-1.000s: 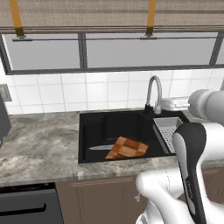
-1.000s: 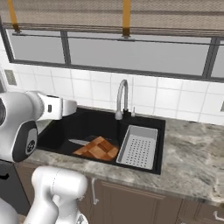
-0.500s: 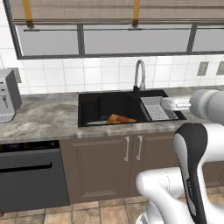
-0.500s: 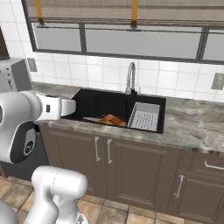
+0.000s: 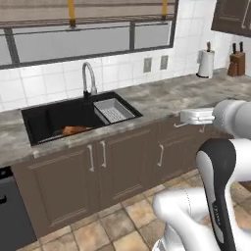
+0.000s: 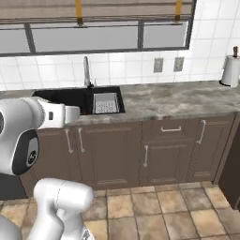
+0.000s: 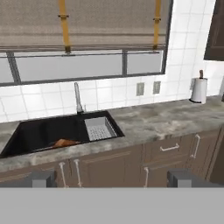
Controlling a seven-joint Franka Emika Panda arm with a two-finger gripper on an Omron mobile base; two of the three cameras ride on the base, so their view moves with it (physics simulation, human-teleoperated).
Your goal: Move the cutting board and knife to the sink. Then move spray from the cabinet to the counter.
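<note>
The cutting board [image 7: 65,142] lies inside the sink [image 7: 26,133], far ahead and left of the gripper [image 7: 111,178] — so that job looks done. The gripper is wide and holds nothing. Next it must find the cabinet [image 5: 233,17] with the spray.

Holding the white arm raised and bent at the elbow, forearm reaching out level. Keeping the gripper [image 7: 112,178] spread wide (fingertips [image 7: 43,178] far apart at the bottom of the hand view), carrying nothing between the jaws, pointing roughly horizontally forward.
</note>
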